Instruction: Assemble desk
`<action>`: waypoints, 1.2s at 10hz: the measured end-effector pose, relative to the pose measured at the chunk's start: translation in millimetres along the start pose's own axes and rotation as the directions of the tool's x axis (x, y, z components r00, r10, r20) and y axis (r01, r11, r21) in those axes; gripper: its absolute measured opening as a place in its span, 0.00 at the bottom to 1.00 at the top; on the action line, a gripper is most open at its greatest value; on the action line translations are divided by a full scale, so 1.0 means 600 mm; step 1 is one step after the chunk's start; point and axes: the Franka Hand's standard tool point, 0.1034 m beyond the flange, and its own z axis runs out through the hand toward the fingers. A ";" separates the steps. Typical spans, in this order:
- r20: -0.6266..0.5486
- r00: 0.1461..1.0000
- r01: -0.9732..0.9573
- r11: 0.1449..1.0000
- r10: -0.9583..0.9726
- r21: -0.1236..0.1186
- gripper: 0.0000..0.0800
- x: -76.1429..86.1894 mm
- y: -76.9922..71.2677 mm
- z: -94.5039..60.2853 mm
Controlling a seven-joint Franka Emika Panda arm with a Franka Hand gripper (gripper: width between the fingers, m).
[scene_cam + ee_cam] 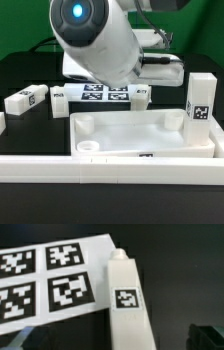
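Note:
The desk top, a white rimmed tray, lies in the foreground of the exterior view. One white leg stands upright at its corner on the exterior view's right. Another leg lies on the table to the exterior view's left. A third leg, with a small tag on it, lies next to the marker board. My gripper hovers open over this leg, one dark finger on each side, not touching it. In the exterior view the arm hides the fingers.
A long white border rail runs along the front, just before the desk top. The marker board lies behind the tray under the arm. The table surface is black.

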 end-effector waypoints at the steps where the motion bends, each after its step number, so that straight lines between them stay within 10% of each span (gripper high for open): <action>1: -0.010 1.000 0.001 1.000 -0.001 -0.001 0.81 0.003 -0.001 0.000; 12: -0.001 0.999 0.047 0.999 -0.047 -0.014 0.81 0.026 -0.015 0.039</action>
